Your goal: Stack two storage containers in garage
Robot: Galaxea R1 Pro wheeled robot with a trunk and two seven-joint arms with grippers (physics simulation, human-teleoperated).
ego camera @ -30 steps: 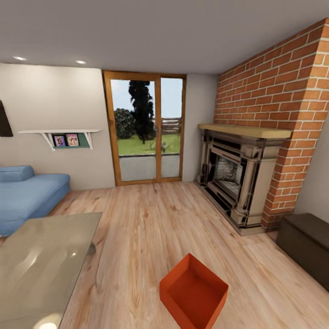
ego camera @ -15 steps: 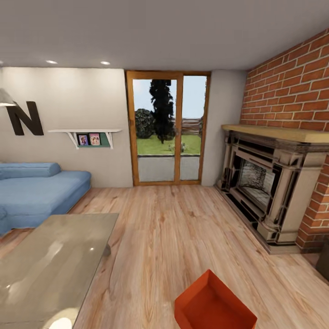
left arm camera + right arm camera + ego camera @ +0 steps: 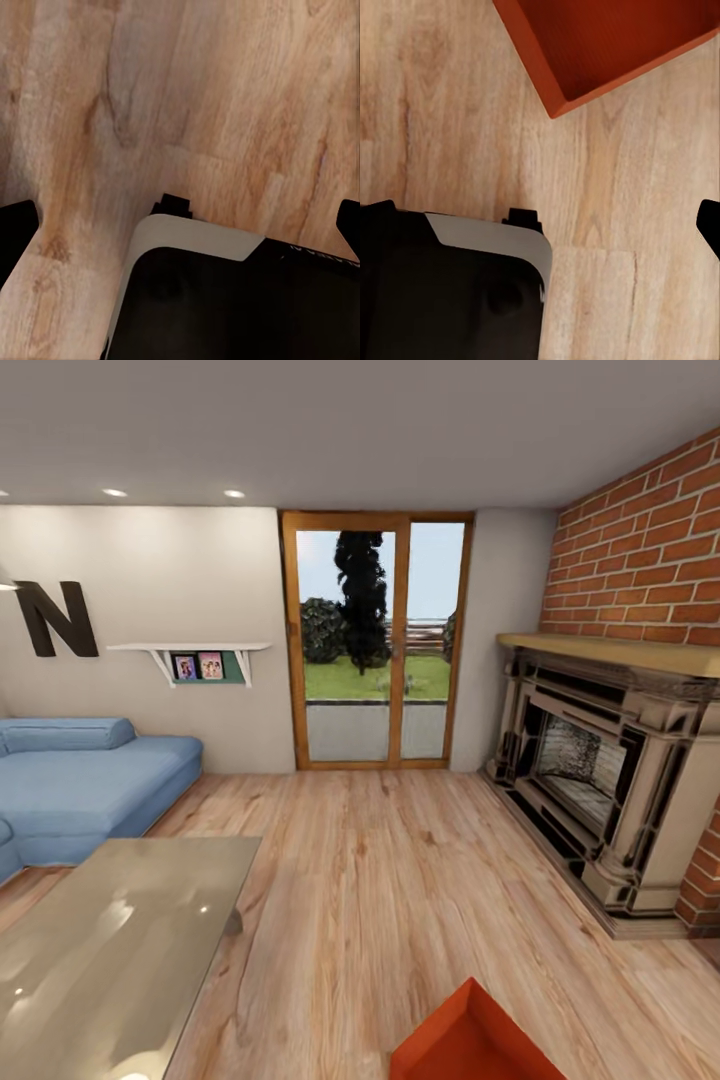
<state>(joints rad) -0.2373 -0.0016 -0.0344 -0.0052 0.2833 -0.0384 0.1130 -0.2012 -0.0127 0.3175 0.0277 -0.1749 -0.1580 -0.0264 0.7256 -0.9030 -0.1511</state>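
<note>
- One storage container (image 3: 470, 1040) is seen on the wood-plank floor (image 3: 400, 880) at 6 o'clock in the head view, cut by the frame edge; in the right wrist view its corner (image 3: 607, 45) sits open side up, empty, near the robot base (image 3: 457, 292) but apart from it.
- A second container is not made out; a search of the living room is judged still needed.
- Left gripper: dark finger edges (image 3: 15, 232) are seen wide apart over bare floor, nothing between them. Right gripper: finger edges (image 3: 709, 225) likewise apart, nothing held.
- Risk: container sits close to the base; further driving or turning could nudge or shove it, as it is nearly below the head camera's sight.
- Risk: thin walls are judged easy to slip or tip under a one-sided pinch; a rim grasp from a poor angle could drop it.
- Risk: glass tabletop (image 3: 110, 950) at 8 o'clock and fireplace (image 3: 610, 780) at 3 o'clock narrow the lane; a wide swing could clip either.
- Sofa (image 3: 80, 780) at 9 o'clock, glazed door (image 3: 375, 640) at 12 o'clock: well apart, low concern.
</note>
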